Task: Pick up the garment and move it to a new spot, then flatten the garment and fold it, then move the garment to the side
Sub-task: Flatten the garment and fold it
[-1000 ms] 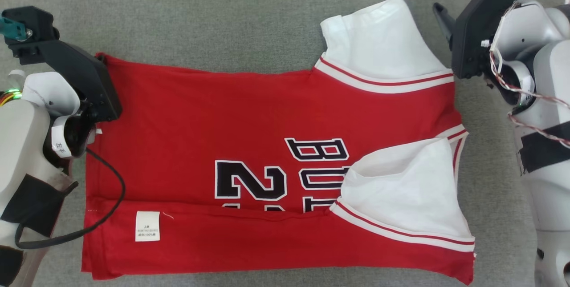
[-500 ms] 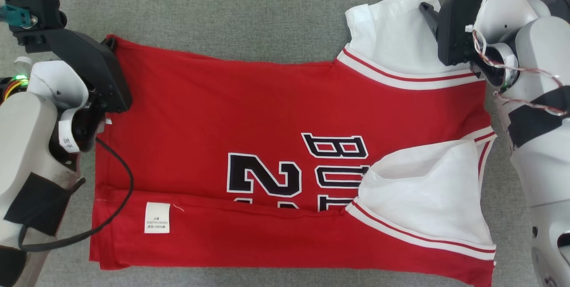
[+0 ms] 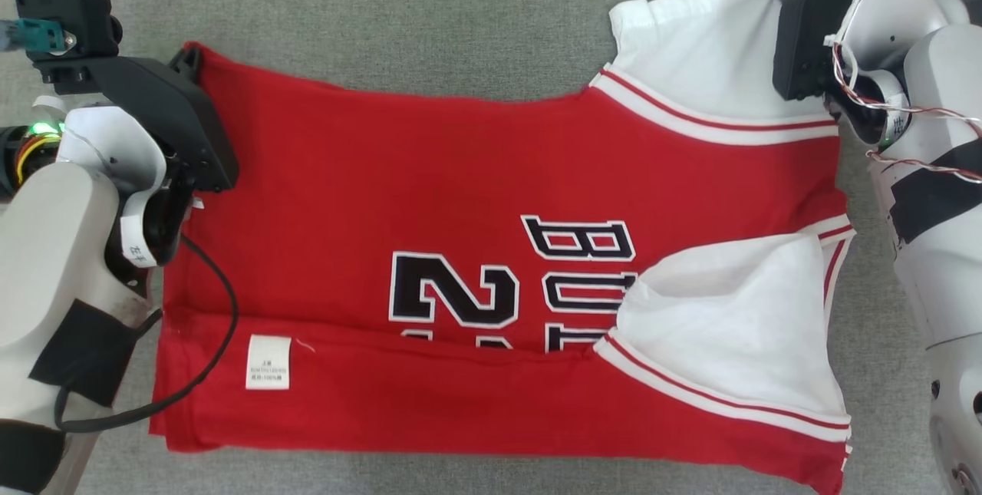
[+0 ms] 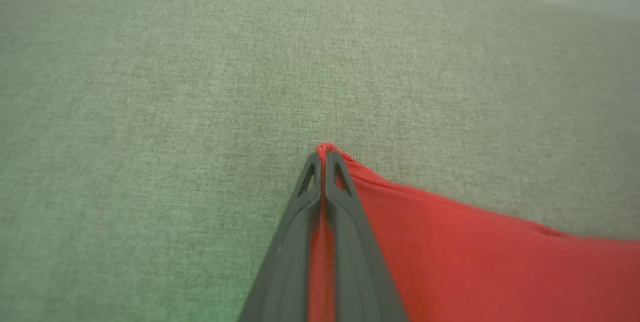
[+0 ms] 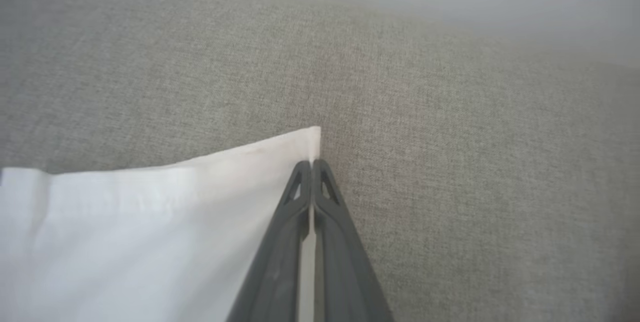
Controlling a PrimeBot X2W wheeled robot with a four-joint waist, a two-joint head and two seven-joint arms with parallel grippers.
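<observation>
Head view: red-and-white fabric jersey (image 3: 430, 173) lies flat on grey cloth surface (image 3: 383, 4), left gripper (image 4: 322, 160) pinching its red hem corner (image 4: 327, 150), right gripper (image 5: 311, 164) pinching its white sleeve corner (image 5: 312, 135); likely fold step, next lift both evenly.

A red basketball jersey (image 3: 430, 196) with white sleeves (image 3: 690, 57), black white-edged lettering (image 3: 453, 295) and red-and-white striped trim lies on grey fabric (image 3: 383, 11).
</observation>
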